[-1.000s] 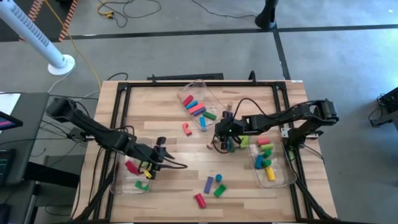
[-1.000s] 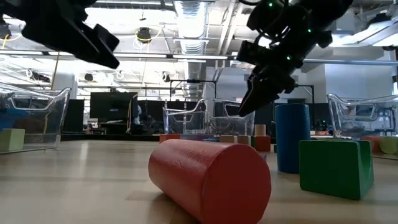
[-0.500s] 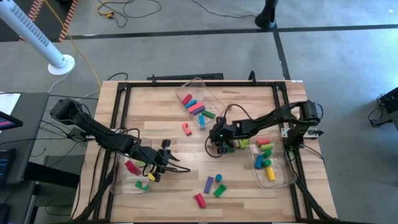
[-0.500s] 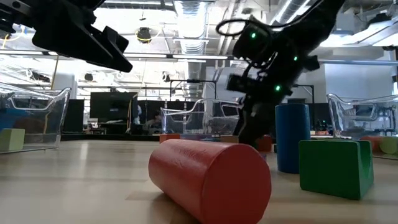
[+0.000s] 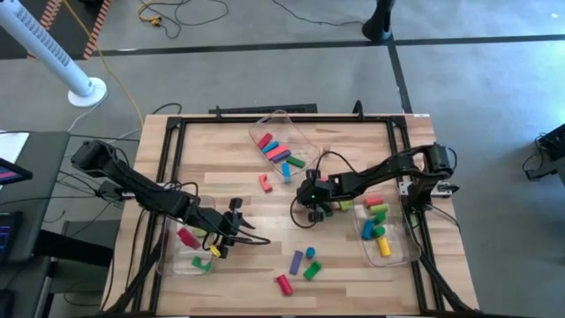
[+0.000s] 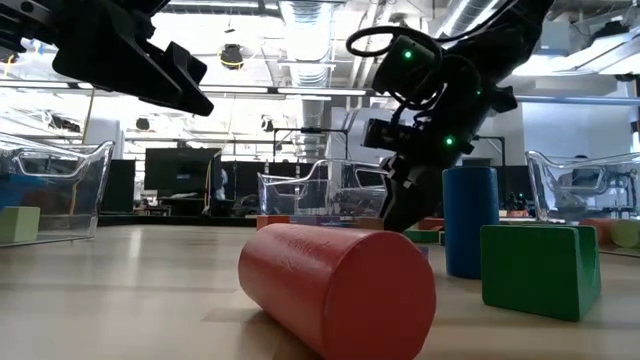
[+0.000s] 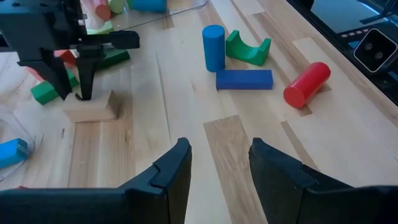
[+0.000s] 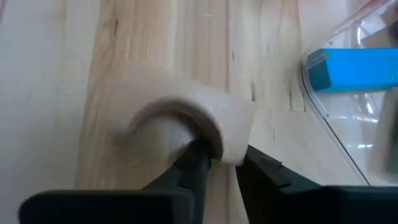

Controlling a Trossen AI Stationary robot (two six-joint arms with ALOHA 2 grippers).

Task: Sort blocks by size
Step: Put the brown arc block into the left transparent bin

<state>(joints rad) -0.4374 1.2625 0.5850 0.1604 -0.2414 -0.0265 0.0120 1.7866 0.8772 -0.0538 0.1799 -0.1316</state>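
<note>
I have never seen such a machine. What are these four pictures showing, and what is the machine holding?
It is a robot with two dark arms at a wooden table, each ending in a two-finger gripper. One camera looks down from above, one sits at table height, and one rides on each wrist.

Coloured toy blocks lie loose on the table, such as a red cylinder, and others sit in clear plastic bins.

The right gripper, near the table's middle, has one finger inside a tan arch block and one outside, pinching its wall. The block rests on the table.

The left gripper hangs beside the left-hand bin, its fingers apart, holding nothing.
</note>
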